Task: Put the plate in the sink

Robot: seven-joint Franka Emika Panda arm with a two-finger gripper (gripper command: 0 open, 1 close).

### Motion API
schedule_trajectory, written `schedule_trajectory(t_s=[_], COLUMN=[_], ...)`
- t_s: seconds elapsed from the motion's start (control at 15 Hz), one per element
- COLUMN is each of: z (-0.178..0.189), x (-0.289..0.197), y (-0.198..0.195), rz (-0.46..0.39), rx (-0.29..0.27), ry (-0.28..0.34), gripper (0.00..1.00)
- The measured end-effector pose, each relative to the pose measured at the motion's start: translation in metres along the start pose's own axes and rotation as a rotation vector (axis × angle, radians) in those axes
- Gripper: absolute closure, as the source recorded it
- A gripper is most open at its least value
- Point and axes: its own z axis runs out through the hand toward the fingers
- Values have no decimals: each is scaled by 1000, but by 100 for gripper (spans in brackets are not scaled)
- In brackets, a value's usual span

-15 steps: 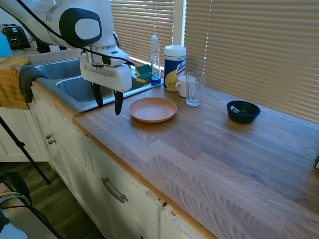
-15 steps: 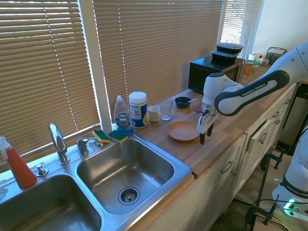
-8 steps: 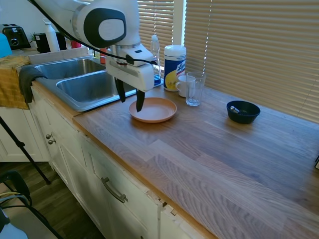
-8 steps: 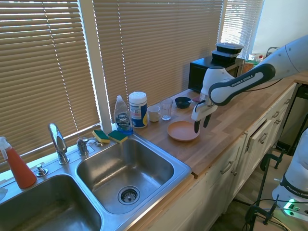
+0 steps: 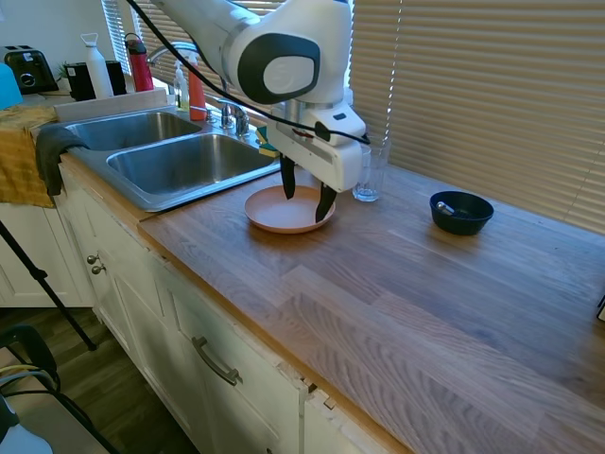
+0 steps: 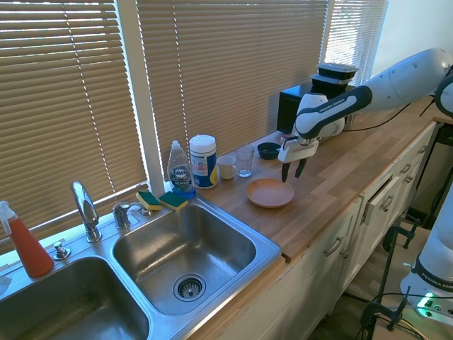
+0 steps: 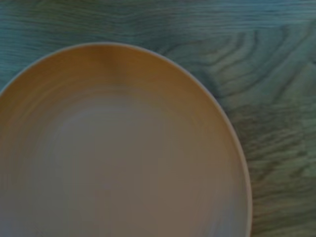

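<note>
The plate (image 5: 286, 210) lies flat on the wooden worktop (image 5: 406, 284), just beside the near basin of the sink (image 5: 170, 165) and not yet lifted. In the wrist view the plate (image 7: 118, 148) fills most of the picture, its rim curving against the wood grain.

The pincer (image 5: 304, 193) hangs right above the plate's far side, its two dark fingers apart and pointing down, holding nothing. From the second exterior view the pincer (image 6: 291, 170) stands over the rim on the side away from the sink (image 6: 184, 248).

The step in hand looks like a level move to line up with the rim. The low rim gives little to bite on, so a finger that lands on top of it instead of astride it could press the plate down, tip it or push it along the wood. A shallow hold could also let the plate swing and slip during the carry to the basin.

Near the plate stand a clear glass (image 5: 371, 170) and a white mug (image 6: 226, 167); a dark blue bowl (image 5: 460, 212) sits well apart. A wide sweep of the arm could knock the glass.
</note>
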Motion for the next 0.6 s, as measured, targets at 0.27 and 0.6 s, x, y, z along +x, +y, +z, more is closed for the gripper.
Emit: schedule_trajectory(t_s=[0.27,0.6], z=[18,28], x=[24,24], y=[-6,-8], rz=[-41,-57], rx=[21,27], ry=[-83,-161], gripper=[0,100])
